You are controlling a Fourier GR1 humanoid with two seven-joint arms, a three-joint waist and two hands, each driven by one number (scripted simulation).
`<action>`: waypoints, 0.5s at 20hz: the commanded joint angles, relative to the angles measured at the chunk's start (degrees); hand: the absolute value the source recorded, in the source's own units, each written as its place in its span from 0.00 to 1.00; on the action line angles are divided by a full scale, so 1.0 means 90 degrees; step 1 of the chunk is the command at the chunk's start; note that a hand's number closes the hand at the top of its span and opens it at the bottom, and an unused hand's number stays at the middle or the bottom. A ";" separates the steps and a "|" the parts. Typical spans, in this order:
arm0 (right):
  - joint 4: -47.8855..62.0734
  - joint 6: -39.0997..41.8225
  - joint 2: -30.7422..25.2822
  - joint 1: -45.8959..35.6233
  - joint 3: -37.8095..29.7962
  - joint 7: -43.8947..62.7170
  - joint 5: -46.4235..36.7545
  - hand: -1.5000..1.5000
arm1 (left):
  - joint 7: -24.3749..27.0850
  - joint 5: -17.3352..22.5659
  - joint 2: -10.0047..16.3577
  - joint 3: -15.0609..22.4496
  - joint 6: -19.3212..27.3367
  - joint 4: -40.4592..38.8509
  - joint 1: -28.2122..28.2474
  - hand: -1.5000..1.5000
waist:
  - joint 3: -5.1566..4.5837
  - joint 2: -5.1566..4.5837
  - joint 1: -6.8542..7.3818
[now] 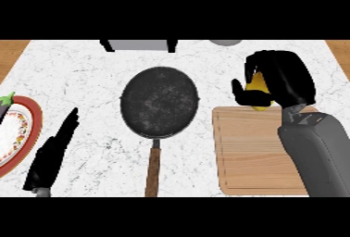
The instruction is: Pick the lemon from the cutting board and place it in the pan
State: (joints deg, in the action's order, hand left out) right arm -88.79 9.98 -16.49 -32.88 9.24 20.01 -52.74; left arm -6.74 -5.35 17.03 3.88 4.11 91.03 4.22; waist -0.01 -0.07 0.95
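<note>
While at the cutting board's (253, 152) far edge, lemon (258, 87) inside curled right hand (287, 74).

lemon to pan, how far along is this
Done: the right robot hand is curled round the lemon, at the cutting board's far edge. In hand: the lemon looks grasped, not yet over the pan. Left: carry it across to the pan, which holds nothing, and let go.

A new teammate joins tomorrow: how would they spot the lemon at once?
Find the wooden cutting board on the counter's right. Over its far edge, the right robot hand curls round the lemon. It is the only bright yellow thing, unlike the dark pan to its left.
</note>
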 commanded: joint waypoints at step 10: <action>0.3472 -0.1388 0.1811 -0.2556 0.0074 0.0233 0.0635 1.00 | -0.0138 -0.0269 -0.0270 0.0124 0.0023 -0.0181 -0.0451 0.50 | -0.0001 -0.0058 0.0148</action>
State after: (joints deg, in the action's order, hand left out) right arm -67.50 2.97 -3.02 -49.87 9.19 20.63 -50.04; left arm -7.46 -7.06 15.42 4.68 4.20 90.75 2.71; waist -0.02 -0.40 1.91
